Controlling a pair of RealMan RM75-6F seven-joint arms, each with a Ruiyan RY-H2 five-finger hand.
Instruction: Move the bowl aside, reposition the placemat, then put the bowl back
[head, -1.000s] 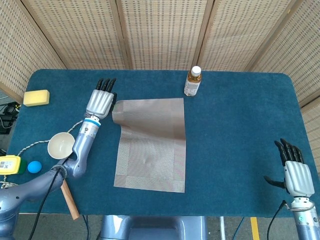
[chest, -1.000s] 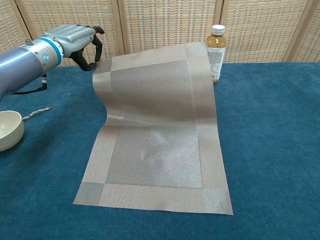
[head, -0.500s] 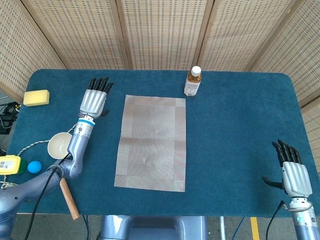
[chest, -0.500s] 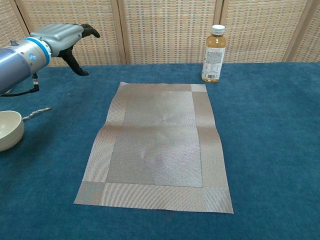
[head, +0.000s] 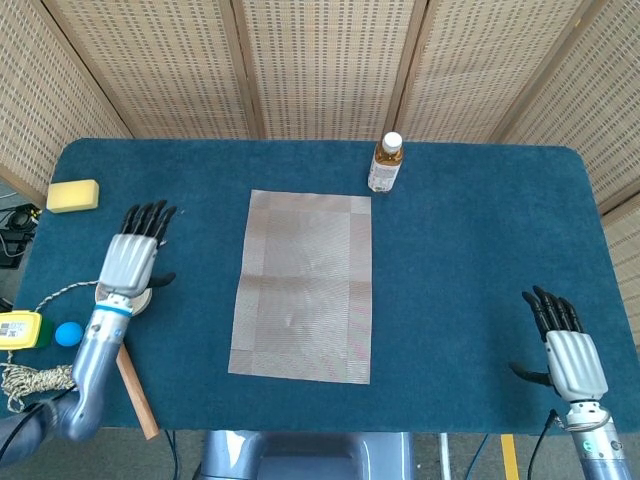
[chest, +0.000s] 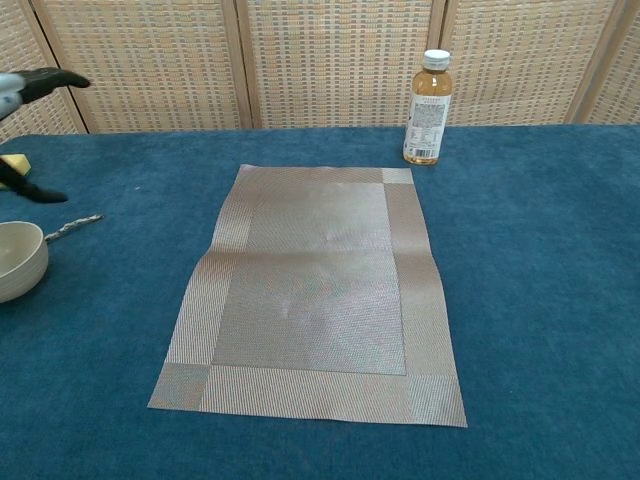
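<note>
The woven grey placemat (head: 303, 285) lies flat in the middle of the blue table, long side running away from me; the chest view shows it too (chest: 310, 290). The cream bowl (chest: 18, 262) stands off the mat at the left. In the head view my left hand (head: 133, 260) hovers over the bowl with fingers spread and holds nothing; only a sliver of the bowl's rim (head: 143, 298) shows beneath it. The chest view catches just its fingertips (chest: 48, 79) at the left edge. My right hand (head: 568, 352) is open and empty near the front right edge.
A bottle (head: 385, 163) stands just past the mat's far right corner. A yellow sponge (head: 72, 195) lies at far left. A blue ball (head: 68, 333), a yellow device (head: 18, 328), a rope (head: 30, 378) and a wooden stick (head: 135, 385) crowd the front left edge.
My left hand let go of the mat's lifted far-left corner; the mat dropped flat. The hand then drew back left and toward me, over the bowl. My right hand drifted slightly left.
</note>
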